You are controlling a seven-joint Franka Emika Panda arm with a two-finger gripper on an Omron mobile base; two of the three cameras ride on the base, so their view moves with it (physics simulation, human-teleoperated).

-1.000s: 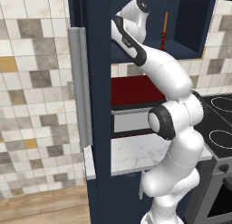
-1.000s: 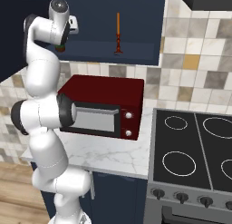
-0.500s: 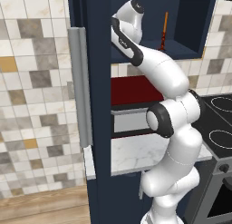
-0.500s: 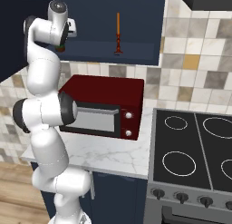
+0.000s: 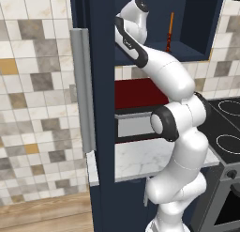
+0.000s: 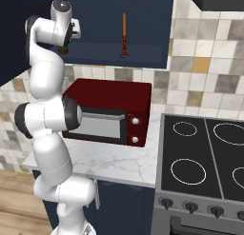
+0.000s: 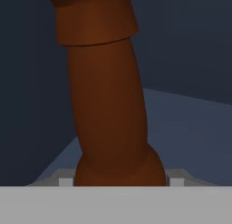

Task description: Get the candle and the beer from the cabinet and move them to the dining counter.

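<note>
Beer [image 7: 106,105] cap cropped by top edge; jaws' contact unclear.

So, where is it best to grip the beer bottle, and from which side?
Probably around the straight brown body of the beer, coming level from the open cabinet front: it stands upright, and the gripper already has a fingertip on each side of it.
</note>
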